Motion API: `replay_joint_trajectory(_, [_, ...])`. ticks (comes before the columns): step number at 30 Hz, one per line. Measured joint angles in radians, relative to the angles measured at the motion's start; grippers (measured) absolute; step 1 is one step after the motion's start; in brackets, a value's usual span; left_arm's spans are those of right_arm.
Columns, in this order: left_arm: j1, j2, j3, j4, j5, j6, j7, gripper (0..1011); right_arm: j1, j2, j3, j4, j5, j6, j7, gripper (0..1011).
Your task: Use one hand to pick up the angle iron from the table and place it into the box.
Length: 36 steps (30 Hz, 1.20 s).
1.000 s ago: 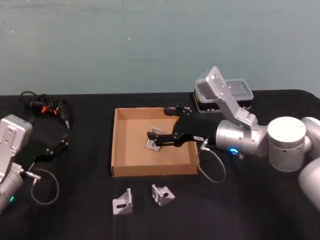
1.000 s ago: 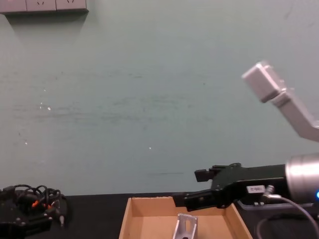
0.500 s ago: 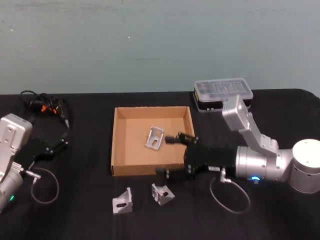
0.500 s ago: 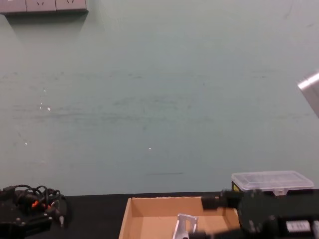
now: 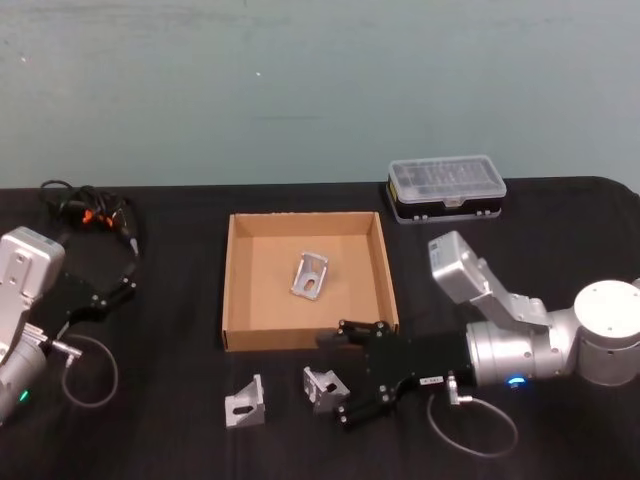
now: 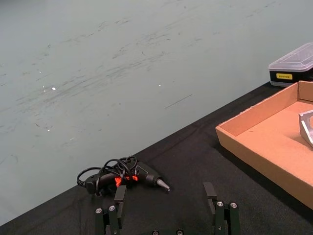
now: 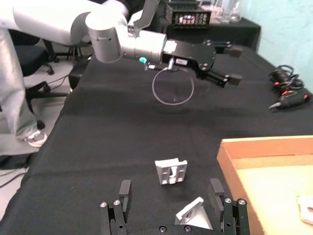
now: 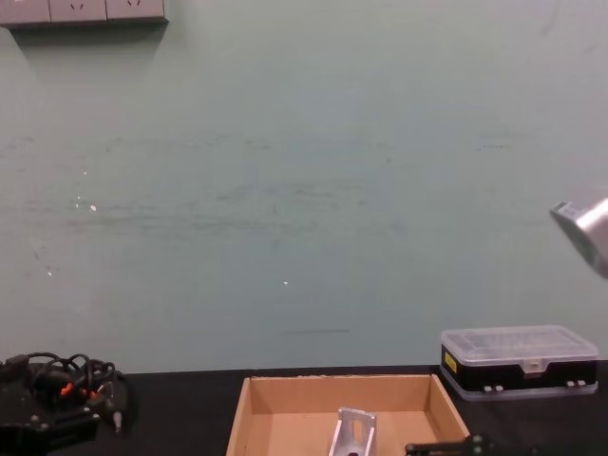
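Note:
Low over the black table [image 5: 170, 430], in front of the box [image 5: 232, 290], my right gripper [image 5: 336, 380] is open. One small silver angle iron [image 5: 325, 388] lies between its fingers, untouched; the right wrist view has it [image 7: 194, 213] between the open fingers [image 7: 124, 190]. A second angle iron [image 5: 245, 403] [image 7: 171, 171] sits further left on the table, also seen from the right wrist. Another angle iron [image 5: 311, 275] lies inside the brown cardboard box, and the chest view shows it [image 8: 353, 432] there too. My left gripper [image 5: 115, 290] is parked open at the far left.
A black case with a clear lid [image 5: 446, 187] stands behind the box on the right. A small power tool with coiled cable [image 5: 85, 212] lies at the back left, ahead of the left gripper [image 6: 165, 192]. Bare table lies along the front left.
My right gripper has left an angle iron in the box, drawn back over its front wall, and come down open around an angle iron on the table. The left arm is unmoved.

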Motion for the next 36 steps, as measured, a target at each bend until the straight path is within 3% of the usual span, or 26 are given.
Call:
replay_joint_trajectory(9, [0.000,0.000,0.000,0.000,0.000,0.000,0.000,1000,0.031,-0.013,-0.047,0.015,-0.027,0.058,-0.031,1004])
replay_joint_trajectory(36, [0.000,0.000,0.000,0.000,0.000,0.000,0.000,1000,0.091,-0.039,-0.123,0.050,-0.080,0.223,-0.145,1004])
